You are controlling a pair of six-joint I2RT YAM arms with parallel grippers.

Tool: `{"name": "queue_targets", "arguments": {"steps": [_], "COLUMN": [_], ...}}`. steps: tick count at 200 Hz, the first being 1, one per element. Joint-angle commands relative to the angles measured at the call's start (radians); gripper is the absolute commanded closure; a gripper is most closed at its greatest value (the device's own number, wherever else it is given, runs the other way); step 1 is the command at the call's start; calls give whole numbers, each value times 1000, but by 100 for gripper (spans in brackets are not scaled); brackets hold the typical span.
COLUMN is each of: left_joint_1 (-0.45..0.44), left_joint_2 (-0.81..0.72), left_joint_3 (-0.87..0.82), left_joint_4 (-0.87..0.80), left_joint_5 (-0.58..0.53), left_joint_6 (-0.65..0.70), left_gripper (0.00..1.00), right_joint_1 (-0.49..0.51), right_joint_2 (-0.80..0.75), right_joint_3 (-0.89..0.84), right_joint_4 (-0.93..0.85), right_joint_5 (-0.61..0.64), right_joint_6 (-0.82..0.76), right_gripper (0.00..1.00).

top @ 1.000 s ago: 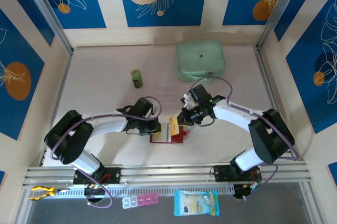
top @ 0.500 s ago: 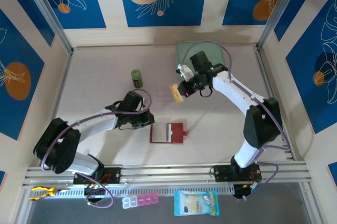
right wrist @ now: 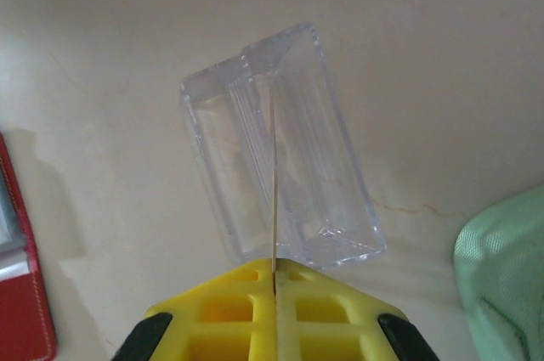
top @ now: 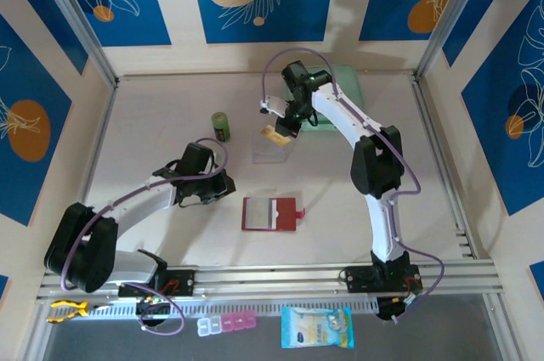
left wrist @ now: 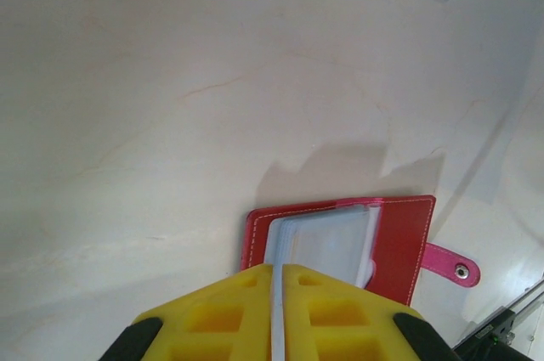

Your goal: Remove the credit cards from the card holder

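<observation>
- Card (right wrist: 274, 208), tan, pinched edge-on in right gripper (right wrist: 274, 264), jaws clamped tight on it.
- Hangs upright just above clear box (right wrist: 314, 166), well apart from holder. Judged: kept edge-down to slot into the box, the likely drop spot for pulled cards.
- Holder (top: 265, 213), red, open flat on table (top: 153, 123), front-middle between the two arms. Tab (left wrist: 450, 266) sticks out on its right.
- Laid open like this so the inner pocket (left wrist: 336, 238) faces up for access. Pocket looks pale and clear; cannot tell whether any cards sit inside.
- Left gripper (left wrist: 278, 269) low, just left of holder, apparently not touching it in top view.
- Fingers drawn almost together, with a pale sliver between them. Cannot tell whether that is a bare gap or something thin; nothing plainly grasped.
- Judged: parked close so as to pin holder down for the next pull.
- Step in hand, judged: depositing one card; task partway at best.
- Risk: thin card, narrow box mouth; could catch the rim or tip out on release.
- Mint case (right wrist: 506, 267) just beyond the box, green cylinder (top: 221, 126) on table to the box's left. Both off-task, clear of both grippers.
</observation>
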Motion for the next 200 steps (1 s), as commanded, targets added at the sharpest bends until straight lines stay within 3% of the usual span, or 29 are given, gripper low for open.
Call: {"name": "queue_targets", "arguments": {"steps": [1, 86, 200], "left_joint_1": [13, 30, 40], "left_joint_2": [-14, 3, 3], "left_joint_3": [-15, -24, -29], "left_joint_4": [-30, -14, 1], "left_joint_5": [18, 41, 60], "left_joint_6": [9, -1, -3], "left_gripper": [90, 91, 91], "right_joint_1": [11, 48, 88], "right_joint_2": [52, 205, 228], "right_joint_3": [82, 198, 136], "right_joint_4": [-123, -234, -310], "right_joint_5": [-12, -61, -133], "right_joint_6": [-105, -180, -181], "right_gripper": [100, 100, 100]}}
